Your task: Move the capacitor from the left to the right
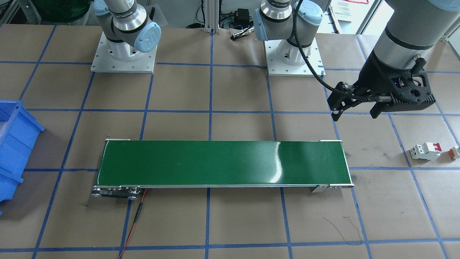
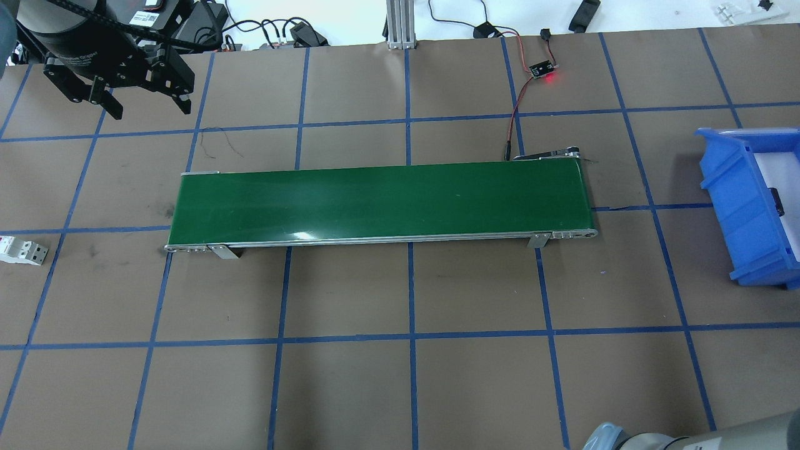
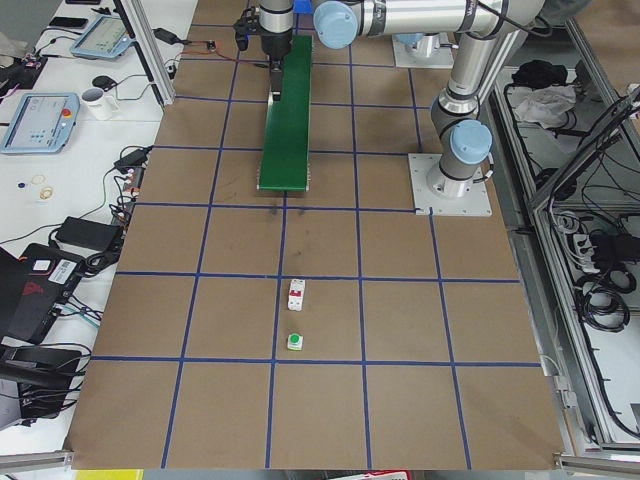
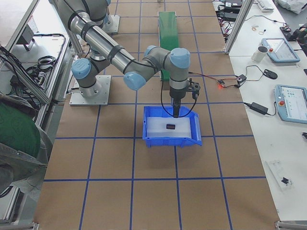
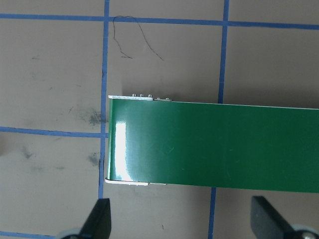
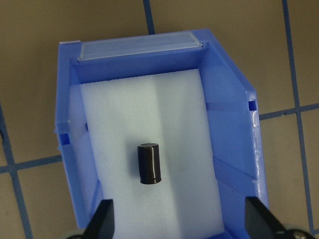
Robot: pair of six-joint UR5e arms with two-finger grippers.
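The capacitor, a small dark cylinder, lies on its side on white foam inside the blue bin. It also shows in the exterior right view and as a dark speck at the bin's edge in the overhead view. My right gripper is open and empty, hovering above the bin. My left gripper is open and empty, raised beyond the left end of the green conveyor belt. It also shows in the front-facing view and in its own wrist view.
A white circuit breaker with red levers and a tiny orange-and-white connector lie on the table at my left. A small board with a red light and its wires sit behind the belt. Blue tape lines grid the brown table.
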